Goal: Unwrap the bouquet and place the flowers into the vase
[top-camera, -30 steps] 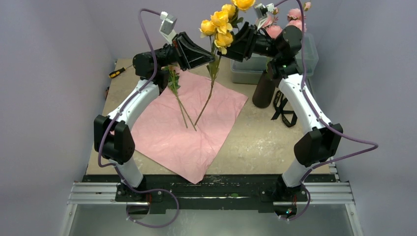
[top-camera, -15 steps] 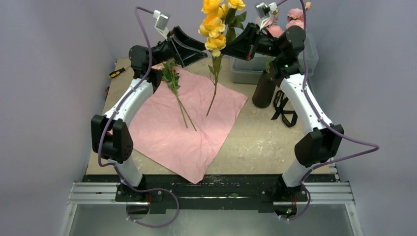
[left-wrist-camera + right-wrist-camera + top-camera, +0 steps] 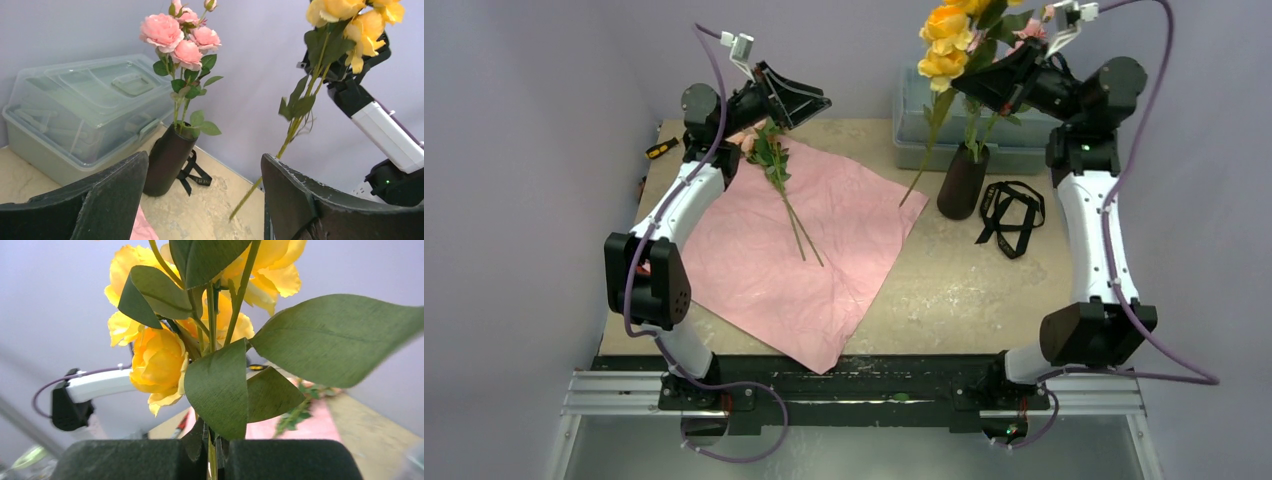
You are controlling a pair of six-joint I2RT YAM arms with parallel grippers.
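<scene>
Upper right, the yellow flowers (image 3: 946, 45) are clenched in the right jaws, stem slanted, tip seemingly left of the vase (image 3: 962, 183); left jaws are spread.

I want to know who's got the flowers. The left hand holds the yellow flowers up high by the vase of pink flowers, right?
Not the left. The right hand holds the yellow flowers up high by the vase of pink flowers; the right wrist view shows them pinched between its fingers. The left hand is open and empty.
</scene>
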